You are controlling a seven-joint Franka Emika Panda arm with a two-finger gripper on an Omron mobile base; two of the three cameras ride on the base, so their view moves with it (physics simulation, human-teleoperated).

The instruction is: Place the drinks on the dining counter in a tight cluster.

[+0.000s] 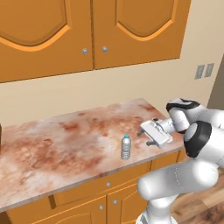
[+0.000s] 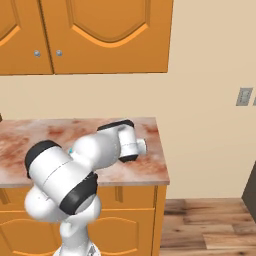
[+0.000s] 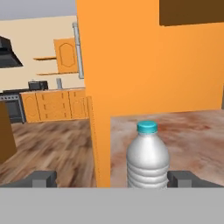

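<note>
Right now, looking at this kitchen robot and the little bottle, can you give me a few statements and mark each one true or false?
1. The water bottle stands upright on the marbled counter. True.
2. The bottle's cap is red. False: it is blue.
3. The gripper is closed around the bottle. False: its jaws stand open, one fingertip to each side of the bottle, not touching it.
4. Orange wall cabinets hang above the counter. True.
5. The cabinet doors are open. False: they are shut.

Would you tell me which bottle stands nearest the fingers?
The small clear water bottle with a blue cap, upright ahead of the open fingers; the dark object at the marbled counter's left edge is far off.
</note>
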